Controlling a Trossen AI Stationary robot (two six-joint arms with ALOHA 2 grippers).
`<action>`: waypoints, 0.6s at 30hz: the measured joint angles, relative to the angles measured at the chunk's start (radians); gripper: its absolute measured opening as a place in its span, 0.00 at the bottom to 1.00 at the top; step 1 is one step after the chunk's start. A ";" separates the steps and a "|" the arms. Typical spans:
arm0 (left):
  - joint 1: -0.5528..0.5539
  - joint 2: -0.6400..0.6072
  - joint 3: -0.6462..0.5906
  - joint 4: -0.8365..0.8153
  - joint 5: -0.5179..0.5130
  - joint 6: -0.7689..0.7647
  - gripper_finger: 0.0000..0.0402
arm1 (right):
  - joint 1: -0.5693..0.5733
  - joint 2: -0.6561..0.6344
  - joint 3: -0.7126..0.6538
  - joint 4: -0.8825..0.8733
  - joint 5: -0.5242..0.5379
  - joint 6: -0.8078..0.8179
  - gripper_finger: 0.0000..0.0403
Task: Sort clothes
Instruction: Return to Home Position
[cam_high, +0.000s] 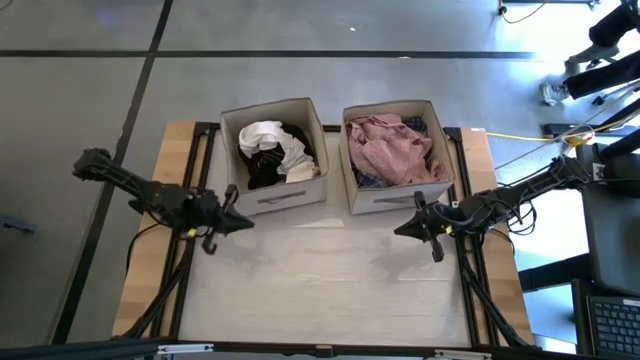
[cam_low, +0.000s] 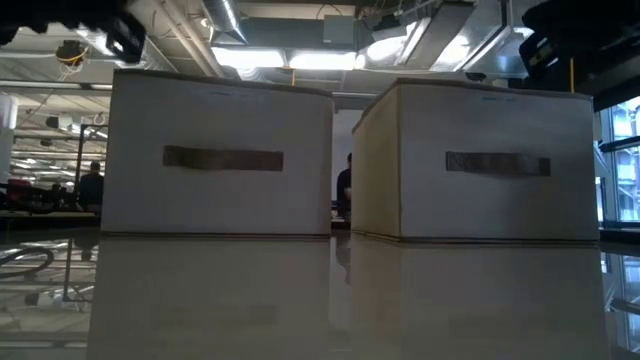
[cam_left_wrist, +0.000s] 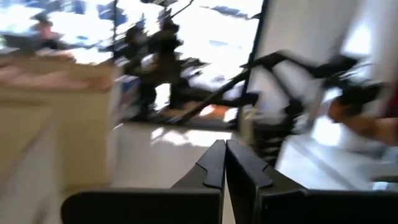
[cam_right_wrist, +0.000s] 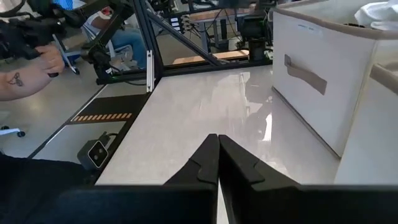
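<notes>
Two beige fabric boxes stand at the table's far side. The left box (cam_high: 275, 155) holds white and black clothes (cam_high: 270, 150). The right box (cam_high: 396, 155) holds dusty-pink clothes (cam_high: 392, 148) over a blue-plaid piece (cam_high: 368, 180). My left gripper (cam_high: 245, 222) is shut and empty, in front of the left box's near wall; its closed fingers show in the left wrist view (cam_left_wrist: 222, 163). My right gripper (cam_high: 400, 231) is shut and empty, in front of the right box, and shows in the right wrist view (cam_right_wrist: 217, 155).
The white tabletop (cam_high: 320, 270) lies bare in front of the boxes, between both arms. In the low view both boxes' near walls with strap handles (cam_low: 222, 158) (cam_low: 497, 163) stand side by side. A person's hand (cam_right_wrist: 25, 68) shows beyond the table's near side.
</notes>
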 joint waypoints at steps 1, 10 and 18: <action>-0.005 -0.001 0.000 0.026 0.038 0.005 0.00 | 0.000 -0.002 -0.004 0.001 0.000 0.000 0.03; -0.037 0.003 -0.073 0.053 0.170 -0.102 0.00 | 0.000 0.000 -0.008 0.004 0.000 0.003 0.03; -0.036 -0.006 -0.172 0.064 -0.140 -0.102 0.00 | 0.000 0.000 -0.008 0.022 -0.001 0.003 0.03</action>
